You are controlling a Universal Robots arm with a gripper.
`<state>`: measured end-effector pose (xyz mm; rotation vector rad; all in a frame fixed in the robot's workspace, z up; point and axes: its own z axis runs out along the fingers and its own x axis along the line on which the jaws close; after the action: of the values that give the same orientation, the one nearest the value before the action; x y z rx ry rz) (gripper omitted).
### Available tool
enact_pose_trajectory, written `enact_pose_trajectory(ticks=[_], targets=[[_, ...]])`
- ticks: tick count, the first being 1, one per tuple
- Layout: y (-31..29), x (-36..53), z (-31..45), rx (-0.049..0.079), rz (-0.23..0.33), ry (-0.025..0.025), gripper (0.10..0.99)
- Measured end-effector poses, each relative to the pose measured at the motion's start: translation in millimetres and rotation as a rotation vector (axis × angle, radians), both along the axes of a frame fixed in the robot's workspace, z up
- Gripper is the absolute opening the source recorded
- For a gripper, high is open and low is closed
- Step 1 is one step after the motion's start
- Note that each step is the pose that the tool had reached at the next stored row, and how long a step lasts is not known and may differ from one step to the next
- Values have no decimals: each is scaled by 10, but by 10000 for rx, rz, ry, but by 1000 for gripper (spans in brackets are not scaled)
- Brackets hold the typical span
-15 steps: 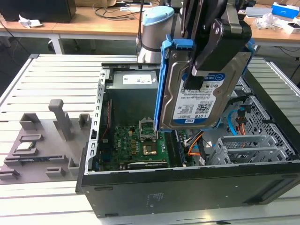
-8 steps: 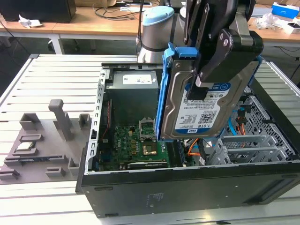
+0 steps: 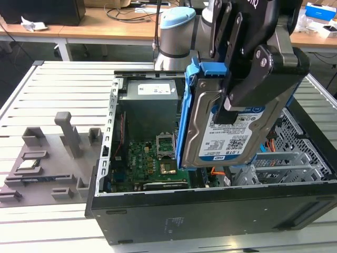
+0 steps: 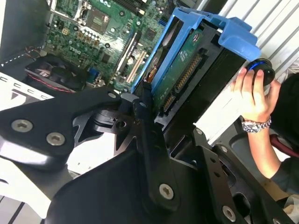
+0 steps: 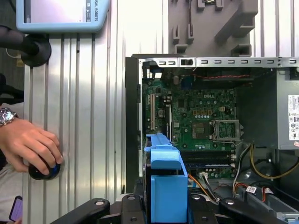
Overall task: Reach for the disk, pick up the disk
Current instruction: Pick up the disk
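The disk (image 3: 206,126), a silver drive with a blue-and-white label in a blue plastic bracket, hangs upright and tilted above the open computer case (image 3: 210,211). My gripper (image 3: 227,112) is shut on it from above, with one black finger across the labelled face. In the second wrist view the disk (image 4: 180,74) shows its green circuit side, with the gripper (image 4: 161,116) clamped on its near end. In the first wrist view the bracket's blue edge (image 5: 166,186) stands between the black fingers (image 5: 133,205).
Below lie the motherboard (image 3: 152,158), the grey power supply (image 3: 150,105) and a metal drive cage (image 3: 284,163). A grey fixture plate (image 3: 47,158) sits at the exterior view's left. A person's hand (image 5: 28,142) rests on a black knob beside the case.
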<state>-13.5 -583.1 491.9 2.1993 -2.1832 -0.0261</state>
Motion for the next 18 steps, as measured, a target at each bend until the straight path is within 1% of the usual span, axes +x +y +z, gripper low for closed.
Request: enact_pose_trajectory(ticks=[1, 3, 7, 9, 10, 11, 14, 16, 18], targets=[[-27, 0, 0, 1, 1, 0, 361], [-50, -1, 0, -1, -1, 0, 361], [-51, 11, 0, 5, 3, 0, 361], [-52, 23, 0, 50, 0, 0, 361], [-51, 36, -1, 152, 1, 0, 361], [-51, 43, 0, 197, 1, 1, 361], [-50, 47, -1, 201, -1, 0, 361], [-41, 90, -1, 199, 0, 1, 361], [-34, 170, -1, 193, -1, 2, 361]])
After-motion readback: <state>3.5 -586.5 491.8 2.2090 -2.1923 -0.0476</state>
